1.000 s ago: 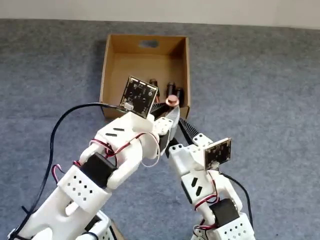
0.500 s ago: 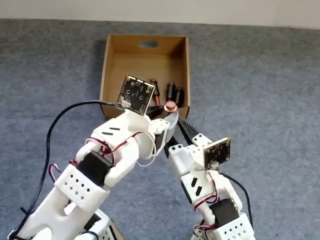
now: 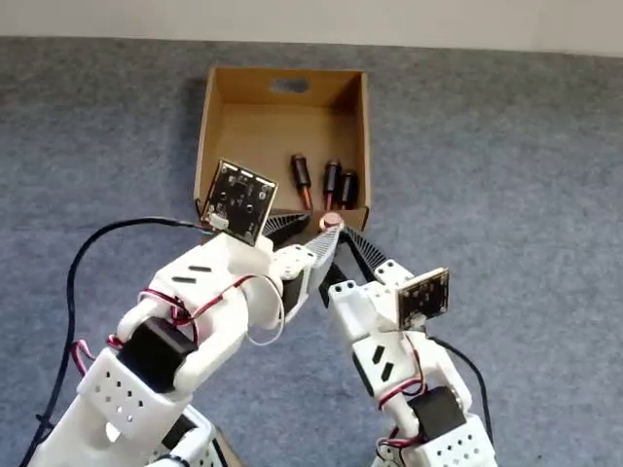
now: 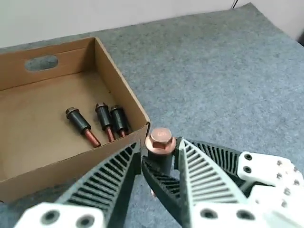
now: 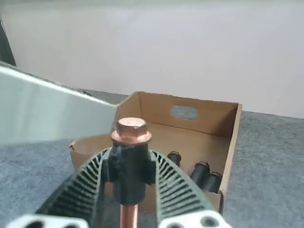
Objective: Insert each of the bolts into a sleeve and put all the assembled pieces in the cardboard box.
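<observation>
My right gripper is shut on a black sleeve with a copper bolt through it, head on top and shank sticking out below. The piece hangs just in front of the cardboard box's near wall. Around the same sleeve my left gripper stands open, one ribbed finger on each side. Three assembled pieces lie in the box's right near corner, and they also appear on the box floor.
Grey carpet surrounds the box on all sides. Both arms crowd together in front of the box's near wall. The left arm passes close beside the held piece. The box's left half is bare cardboard.
The left arm has drawn back from over the box's near edge toward the near left. The bolt head has come down onto the sleeve. The right arm has kept still.
</observation>
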Available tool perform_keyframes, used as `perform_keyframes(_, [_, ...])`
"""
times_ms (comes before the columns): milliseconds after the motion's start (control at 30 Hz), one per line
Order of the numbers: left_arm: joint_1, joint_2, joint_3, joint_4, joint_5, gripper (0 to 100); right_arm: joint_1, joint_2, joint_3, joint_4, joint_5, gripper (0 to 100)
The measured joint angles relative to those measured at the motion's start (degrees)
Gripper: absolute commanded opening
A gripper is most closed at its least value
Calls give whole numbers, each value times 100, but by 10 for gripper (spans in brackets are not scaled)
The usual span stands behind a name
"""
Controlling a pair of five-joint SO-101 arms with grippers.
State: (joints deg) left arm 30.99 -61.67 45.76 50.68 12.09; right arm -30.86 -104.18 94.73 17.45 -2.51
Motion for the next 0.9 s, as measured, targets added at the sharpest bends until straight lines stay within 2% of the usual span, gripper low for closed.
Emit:
perform_keyframes(67, [9, 0, 0, 0, 0, 117, 0, 0, 0, 0, 0, 6])
perform_keyframes(167, [-167, -62, 0, 114, 0, 0, 0, 0, 0, 0, 0, 6])
perform_keyframes(233, [-404, -211, 0, 158, 0, 26, 0, 0, 0, 0, 0, 6])
perform_keyframes(300, [-730, -404, 0, 299, 0, 10, 0, 0, 0, 0, 0, 6])
perform_keyframes(533, [-2224, -914, 299, 1451, 0, 53, 0, 0, -9, 18, 0, 6])
perform_keyframes(600, [-2752, -967, 738, 1503, -273, 59, 0, 0, -211, 211, 97, 6])
perform_keyframes(733, [-3516, -1037, 1793, 1231, -1424, 34, 0, 44, -1108, 826, 149, 6])
perform_keyframes(900, [-3719, -1064, 2884, 862, -1837, 31, 18, 1055, -2330, 993, 167, 6])
